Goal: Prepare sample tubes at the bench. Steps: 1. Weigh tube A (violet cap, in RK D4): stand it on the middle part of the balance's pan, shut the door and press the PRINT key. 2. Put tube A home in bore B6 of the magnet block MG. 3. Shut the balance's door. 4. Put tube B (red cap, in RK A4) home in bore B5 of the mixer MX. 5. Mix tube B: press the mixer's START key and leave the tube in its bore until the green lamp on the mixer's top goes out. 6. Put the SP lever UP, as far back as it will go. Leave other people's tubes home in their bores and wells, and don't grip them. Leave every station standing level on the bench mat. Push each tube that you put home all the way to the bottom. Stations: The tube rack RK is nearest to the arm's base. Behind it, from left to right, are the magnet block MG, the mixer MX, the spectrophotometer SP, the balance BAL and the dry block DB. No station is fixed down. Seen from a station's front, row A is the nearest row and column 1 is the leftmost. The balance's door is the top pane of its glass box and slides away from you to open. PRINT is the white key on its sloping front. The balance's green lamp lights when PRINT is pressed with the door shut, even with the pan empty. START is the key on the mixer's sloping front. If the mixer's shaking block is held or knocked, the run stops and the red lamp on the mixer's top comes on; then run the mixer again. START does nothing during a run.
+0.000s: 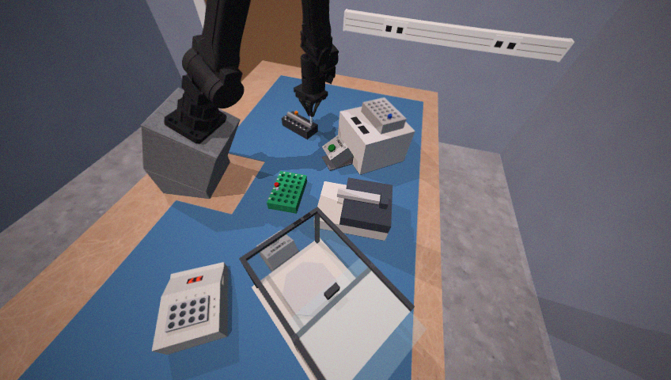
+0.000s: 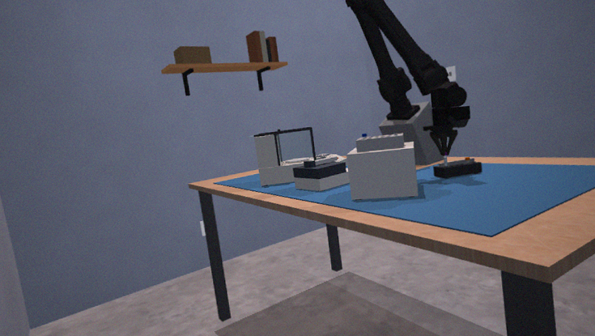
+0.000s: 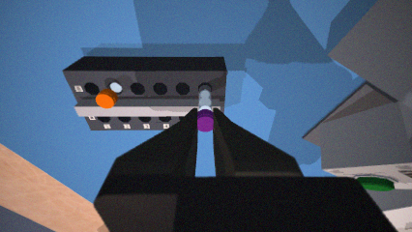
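Note:
My gripper [image 1: 311, 114] [image 2: 444, 152] [image 3: 205, 115] is shut on tube A [image 1: 311, 120] [image 2: 445, 160] [image 3: 205, 99] just below its violet cap. The tube is upright, its lower end at bore B6 of the magnet block [image 1: 306, 133] [image 2: 458, 170] [image 3: 150, 64]; much of it shows above the block, and its depth is hidden. Tube B [image 1: 276, 184] stands red-capped in the green rack [image 1: 282, 207]. The balance [image 1: 348, 329] has its top pane slid back and its pan bare. The mixer [image 1: 382, 151] [image 2: 382, 173] shows both lamps dark. The spectrophotometer's pale lever [image 1: 358, 195] lies low across its top.
An orange-capped tube [image 1: 295, 112] [image 2: 466, 158] [image 3: 106, 99] stands in B2 of the magnet block. A blue-capped tube [image 1: 389, 115] [image 2: 364, 134] stands in the mixer's shaking block. The mixer's green START key [image 1: 331, 147] [image 3: 374, 184] is right of my fingers. The dry block [image 1: 216, 324] sits far off.

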`<state>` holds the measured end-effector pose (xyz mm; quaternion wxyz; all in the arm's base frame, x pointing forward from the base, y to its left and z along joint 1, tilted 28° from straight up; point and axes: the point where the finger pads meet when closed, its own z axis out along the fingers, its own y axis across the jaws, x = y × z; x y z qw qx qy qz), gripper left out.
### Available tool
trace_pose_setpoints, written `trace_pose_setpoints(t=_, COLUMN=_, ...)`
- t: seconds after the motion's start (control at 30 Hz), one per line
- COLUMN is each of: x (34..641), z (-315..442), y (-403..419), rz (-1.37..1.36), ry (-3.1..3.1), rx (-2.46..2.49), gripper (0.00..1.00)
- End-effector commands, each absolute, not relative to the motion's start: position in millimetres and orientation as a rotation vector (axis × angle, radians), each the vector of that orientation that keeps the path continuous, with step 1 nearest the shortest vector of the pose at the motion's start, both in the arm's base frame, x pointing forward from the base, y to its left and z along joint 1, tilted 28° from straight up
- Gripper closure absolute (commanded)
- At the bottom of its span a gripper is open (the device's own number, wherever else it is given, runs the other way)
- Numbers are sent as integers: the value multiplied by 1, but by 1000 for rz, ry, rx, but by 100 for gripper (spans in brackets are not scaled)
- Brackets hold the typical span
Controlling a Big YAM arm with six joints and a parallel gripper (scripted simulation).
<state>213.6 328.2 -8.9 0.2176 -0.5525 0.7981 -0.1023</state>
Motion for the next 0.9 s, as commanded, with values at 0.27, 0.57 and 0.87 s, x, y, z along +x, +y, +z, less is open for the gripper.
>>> trace_pose_setpoints(t=0.27, x=226, z=0, y=344, rz=-254, ry=2189, rx=-1507, gripper=91)
trace_pose_setpoints(t=0.57, x=227, z=-2, y=345, rz=-252, ry=2188, rx=-1506, gripper=91)
trace_pose_setpoints(t=0.87, x=229, z=-7, y=343, rz=-256, ry=2191, rx=-1507, gripper=91)
